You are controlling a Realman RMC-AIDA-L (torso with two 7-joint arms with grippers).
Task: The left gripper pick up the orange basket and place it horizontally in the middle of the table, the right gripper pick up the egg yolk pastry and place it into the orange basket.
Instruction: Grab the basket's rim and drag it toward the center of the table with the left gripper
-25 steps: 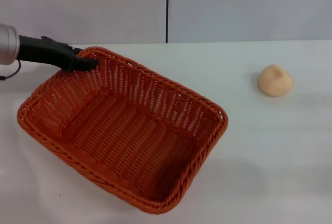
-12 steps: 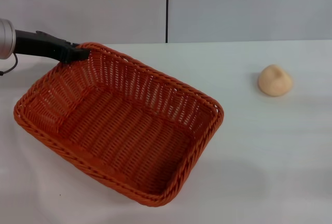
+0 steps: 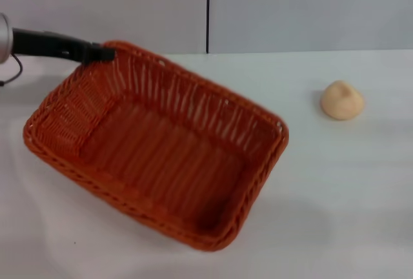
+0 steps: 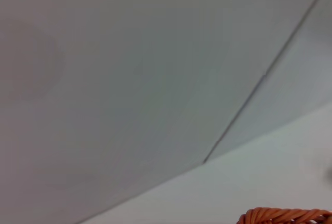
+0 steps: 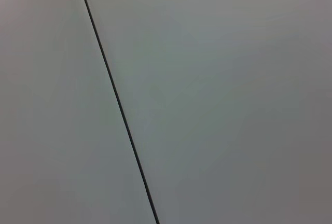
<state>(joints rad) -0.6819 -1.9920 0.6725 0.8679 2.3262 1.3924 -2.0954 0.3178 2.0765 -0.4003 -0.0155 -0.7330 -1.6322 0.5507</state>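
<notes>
Lying aslant on the left half of the table (image 3: 335, 195), the orange basket (image 3: 155, 150) is seen open side up, with its long sides running from far left to near right. Its far left corner is gripped at the braided rim by the left gripper (image 3: 103, 53), whose black fingers are clamped on the weave; the arm reaches in from the left edge. In the left wrist view only a short arc of the basket's rim is shown against the white surface. The egg yolk pastry (image 3: 342, 100) is set well apart to the right, alone on the tabletop, with nothing between it and the basket. The right gripper is not seen in any view. The table is plain white; behind it a pale grey wall (image 3: 290, 8) is divided by a dark vertical seam (image 3: 208, 11).
</notes>
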